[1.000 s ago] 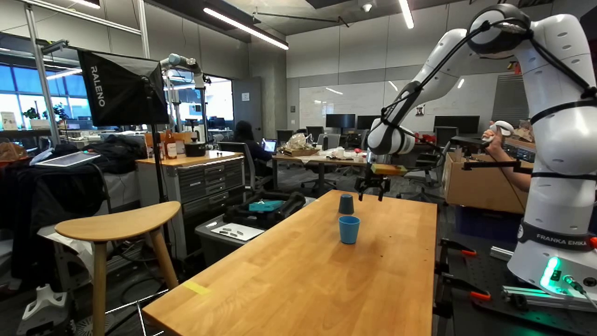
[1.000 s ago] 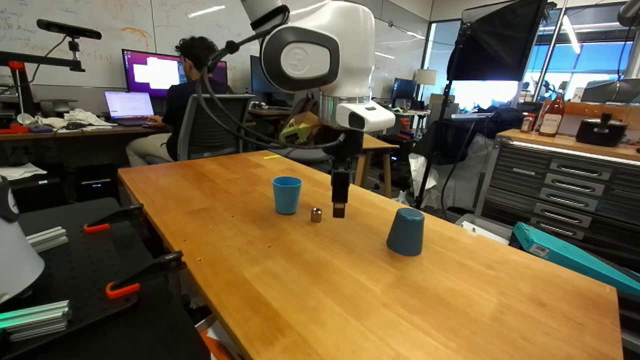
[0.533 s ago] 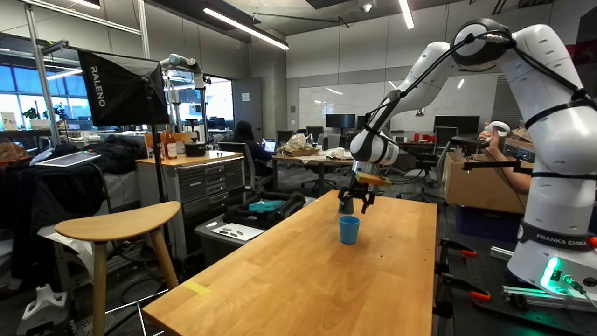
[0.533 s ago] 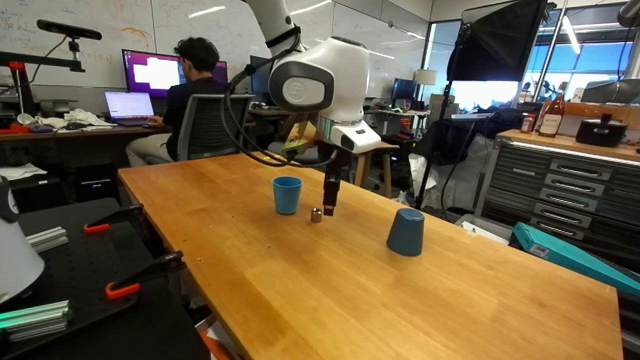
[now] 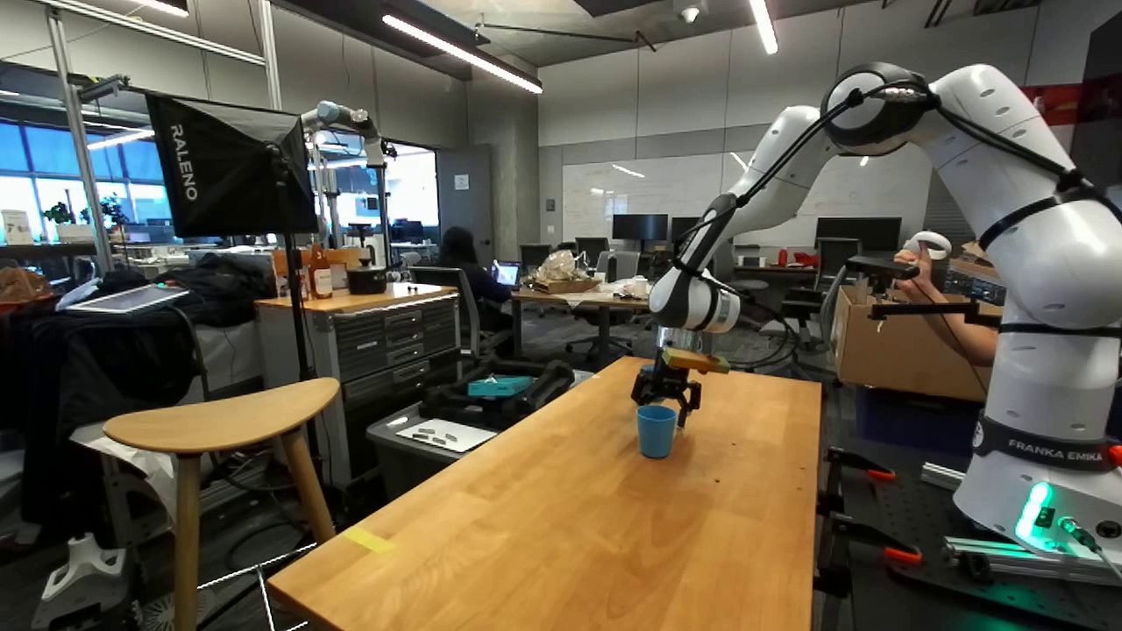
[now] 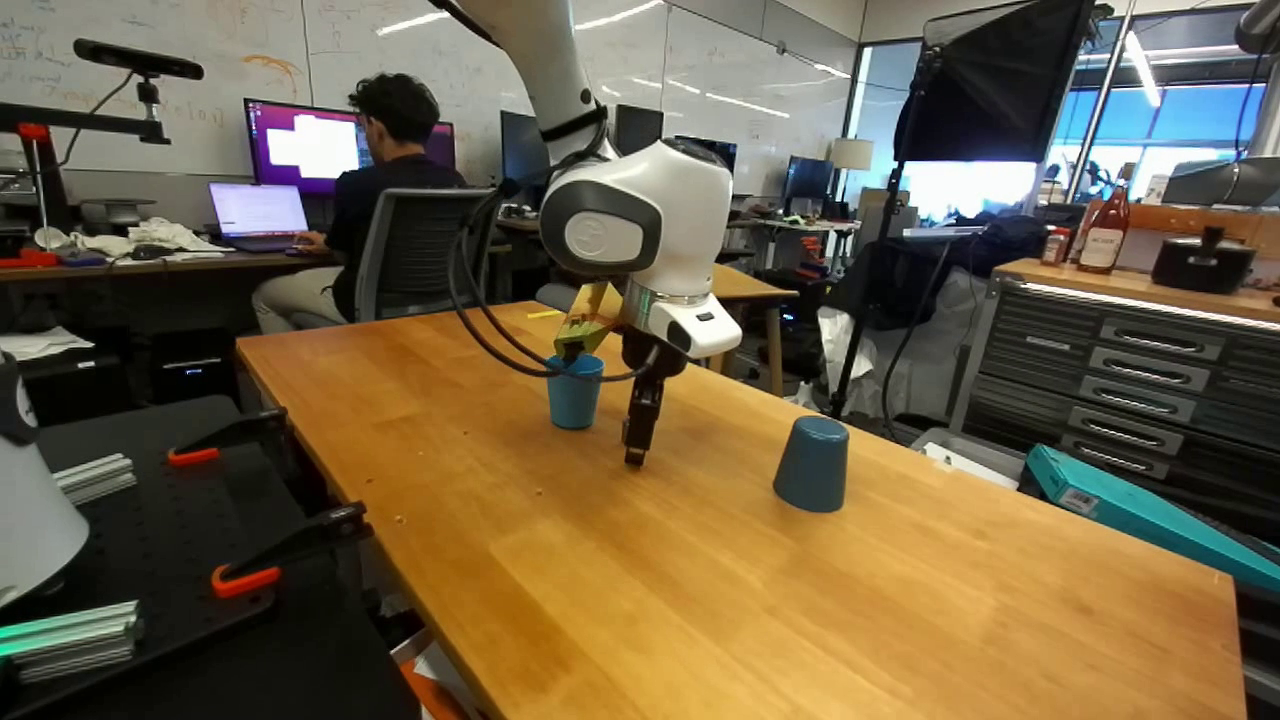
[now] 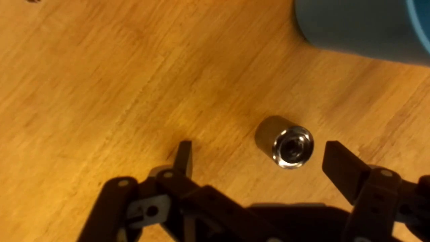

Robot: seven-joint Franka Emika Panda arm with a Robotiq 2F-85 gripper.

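In the wrist view my gripper stands open, its two dark fingers well apart. A short shiny metal cylinder with a hollow top stands on the wood between them, closer to the right finger and touching neither. Beside it is a light blue cup, upright with its mouth up in both exterior views. There the gripper points down, low over the table, and hides the cylinder. A darker blue-grey cup rests upside down farther off; in an exterior view the gripper mostly covers it.
The wooden table has a strip of yellow tape at one corner. Orange-tipped clamps grip its edge near the robot base. A wooden stool stands alongside. A yellow-green block and looping cables ride on the wrist.
The arm has come down and the gripper has dropped close to the table, over the metal cylinder, which it now hides in an exterior view. Both cups have stayed put.
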